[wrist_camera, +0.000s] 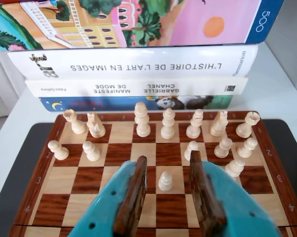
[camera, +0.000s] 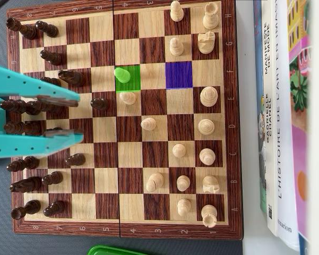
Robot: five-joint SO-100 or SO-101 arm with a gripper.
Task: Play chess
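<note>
The wooden chessboard (camera: 231, 159) lies under my teal gripper (camera: 77, 118), which hovers over the dark pieces' side at the left of the overhead view. The jaws are open and hold nothing. In the wrist view the gripper (wrist_camera: 168, 157) frames a white pawn (wrist_camera: 165, 181) that stands further ahead on the board; it also shows in the overhead view (camera: 148, 124). A green-tinted square (camera: 132, 85) holds a pawn (camera: 122, 74). A purple-tinted square (camera: 179, 75) is bare. Another white pawn (camera: 128, 98) and a dark pawn (camera: 99, 103) stand near it.
White pieces (wrist_camera: 142, 119) line the far rows in the wrist view. Dark pieces (camera: 26, 183) crowd the left columns overhead. A stack of books (wrist_camera: 138, 64) lies just beyond the board's white side. A green object (camera: 114, 249) lies off the board's lower edge.
</note>
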